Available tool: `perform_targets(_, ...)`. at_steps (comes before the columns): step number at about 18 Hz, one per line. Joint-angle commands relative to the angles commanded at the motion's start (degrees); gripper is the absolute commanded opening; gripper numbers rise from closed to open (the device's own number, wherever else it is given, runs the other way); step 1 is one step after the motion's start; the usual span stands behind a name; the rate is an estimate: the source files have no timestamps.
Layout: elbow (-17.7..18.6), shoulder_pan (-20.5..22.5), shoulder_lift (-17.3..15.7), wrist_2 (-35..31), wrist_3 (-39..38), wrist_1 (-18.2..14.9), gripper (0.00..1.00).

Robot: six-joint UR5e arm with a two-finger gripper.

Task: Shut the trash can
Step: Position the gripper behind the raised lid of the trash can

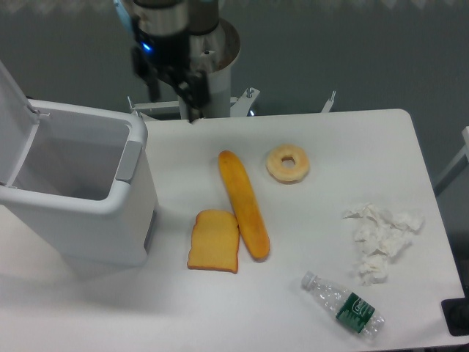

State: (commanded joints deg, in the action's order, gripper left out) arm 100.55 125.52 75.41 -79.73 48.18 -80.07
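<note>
Approach step: hand [172, 86] empty, fingers parted, above desk's [352, 147] far edge near trash can [80, 213]. Lid [13, 121] upright, open. Next: reach behind lid, push forward-down.

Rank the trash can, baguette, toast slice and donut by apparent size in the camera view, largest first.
1. trash can
2. baguette
3. toast slice
4. donut

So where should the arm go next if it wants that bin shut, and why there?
Probably further left, to get behind the raised lid. The trash can stands open, its lid tilted up at the left edge, while the gripper hangs above the table's back edge, right of the bin and touching nothing. From behind, the fingers could push the lid down.
</note>
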Motion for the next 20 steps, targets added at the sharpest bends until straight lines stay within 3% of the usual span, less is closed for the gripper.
perform_targets(7, -2.2, -4.0, 0.9, 12.8, -13.6, 0.5, 1.00)
perform_targets(15, -2.6, -7.5, 1.1, 17.0, -20.6, 1.1, 1.00)
perform_targets(20, -3.3, -10.3, 3.6, 17.8, -24.7, 5.7, 1.00)
